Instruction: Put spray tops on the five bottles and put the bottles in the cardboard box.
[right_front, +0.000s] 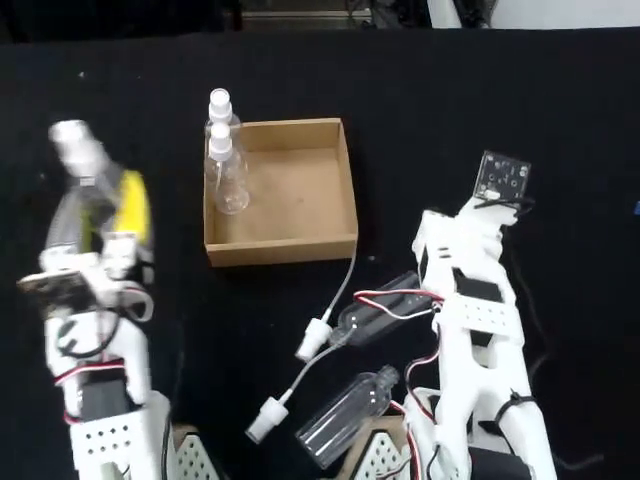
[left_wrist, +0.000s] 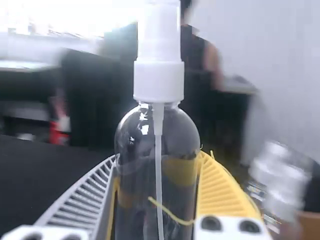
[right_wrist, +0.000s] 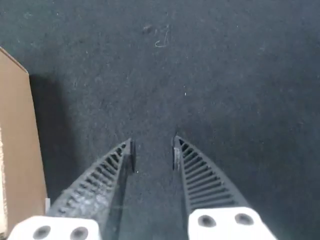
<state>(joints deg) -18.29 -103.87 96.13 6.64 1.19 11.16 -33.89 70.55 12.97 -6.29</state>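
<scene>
from above, on the black table (right_front: 500, 90), the cardboard box (right_front: 280, 248) sits near the middle. a front bottle (right_front: 229, 178) and a back bottle (right_front: 219, 112), both wearing spray tops, stand at the box's wall on the left arm's side. between the box and the arm bases, an upper bare bottle (right_front: 385, 312) and a lower bare bottle (right_front: 345, 415) lie on their sides without tops. a first loose top (right_front: 312, 340) lies just beside the upper one's neck and a second loose top (right_front: 265, 422) near the lower one's base, each trailing its thin tube. off to the left of the box, the left gripper (right_front: 105, 215) is raised with the held bottle (right_front: 80, 195) in it, its white top pointing away from the arm base. from the left wrist, grey and yellow fingers (left_wrist: 220, 190) clasp that clear bottle on both sides, the spray top screwed on and the tube running down inside. from the right wrist, the right gripper (right_wrist: 152, 147) hangs over bare table with its fingers parted and nothing between them, the box's wall at one edge.
</scene>
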